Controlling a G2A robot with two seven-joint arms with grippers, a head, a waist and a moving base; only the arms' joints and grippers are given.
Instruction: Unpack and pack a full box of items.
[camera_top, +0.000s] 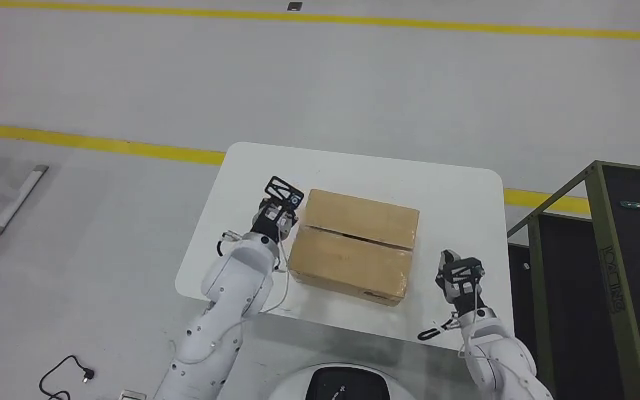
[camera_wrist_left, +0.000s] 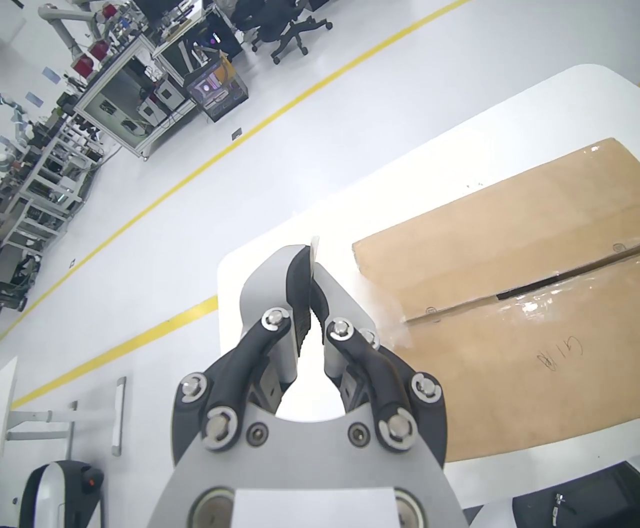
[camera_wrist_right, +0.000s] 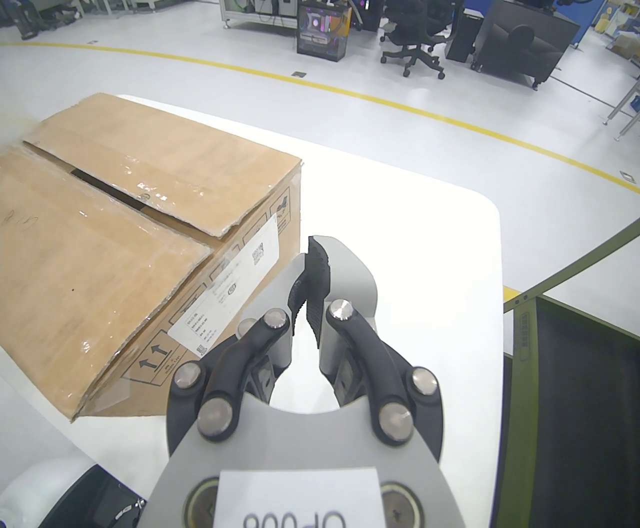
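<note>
The left gripper (camera_wrist_left: 311, 262) is pinched tight on a thin pale sliver. This seems to be the end of a clear tape strip (camera_wrist_left: 387, 320) running from the centre seam of the cardboard box (camera_wrist_left: 500, 300), whose short end sits just beside the fingertips. The right gripper (camera_wrist_right: 312, 265) is closed with nothing between its pads, over the white table (camera_wrist_right: 430, 240) just off the box's opposite, labelled end.
</note>
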